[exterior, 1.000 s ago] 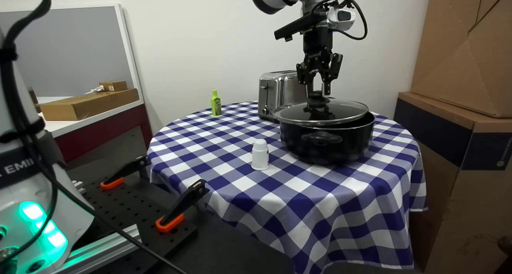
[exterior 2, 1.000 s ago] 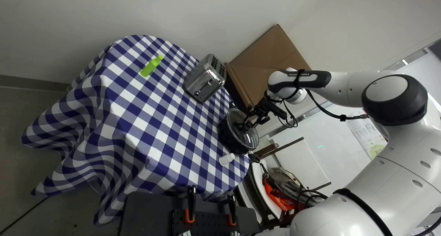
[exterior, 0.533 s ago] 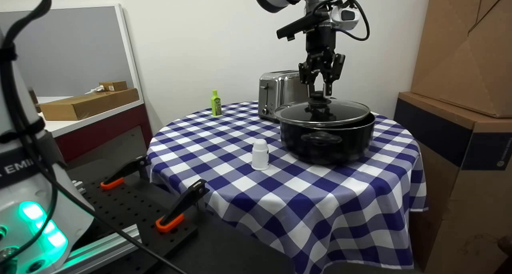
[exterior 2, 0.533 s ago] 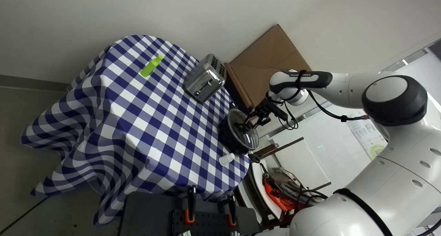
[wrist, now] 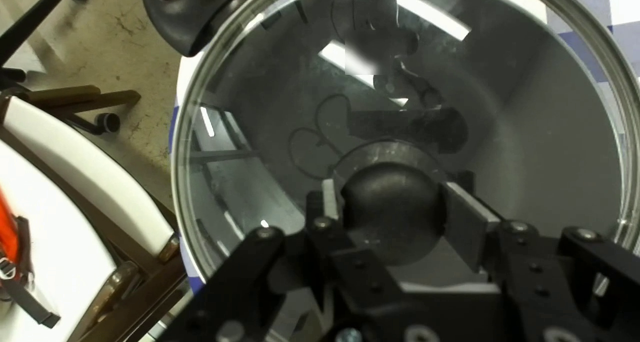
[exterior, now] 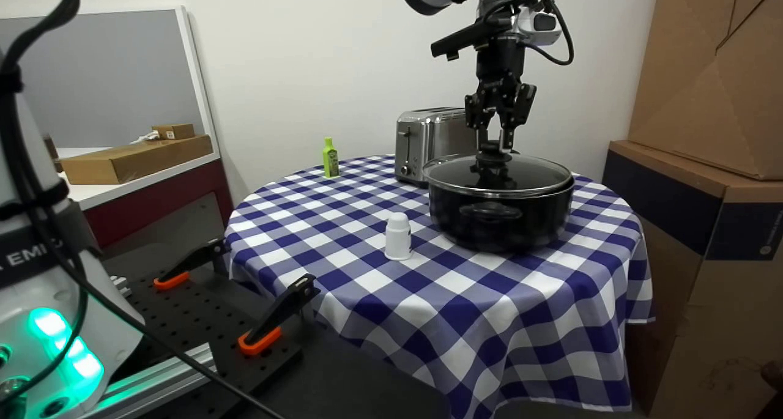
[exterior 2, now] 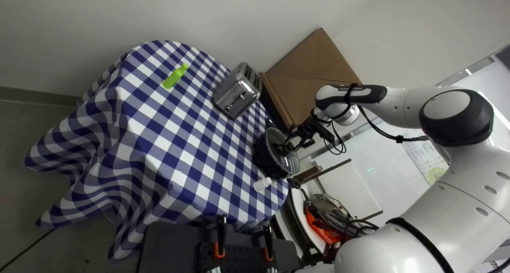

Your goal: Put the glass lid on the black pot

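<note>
Lid of clear round glass with thin metallic rim (exterior: 529, 174) lies over the mouth of the wide, shallow black cooking pot (exterior: 498, 228); in an exterior view one edge projects slightly past the pot wall, and whether it is seated all round cannot be determined. Black two-fingered gripper (exterior: 494, 139) stands upright above, its grey pads (wrist: 467, 227) set against the lid's dark round knob (wrist: 392, 207), one at each side, holding it. Pot rests close to the edge of the round table under blue-and-white checked cloth (exterior: 342, 235); in the wrist view its black side handle (wrist: 187, 25) shows against the floor (wrist: 125, 52). Clearance: a strip of cloth separates the pot from the small white shaker (exterior: 398, 238) beside it. Shiny silver box-shaped toaster (exterior 2: 237, 91) stands apart from the pot, cloth showing between them. Lime-green narrow-necked bottle (exterior: 331, 159) stands well apart. Large brown cardboard boxes (exterior: 709, 82) rise just beyond the table edge, on the pot's side.
</note>
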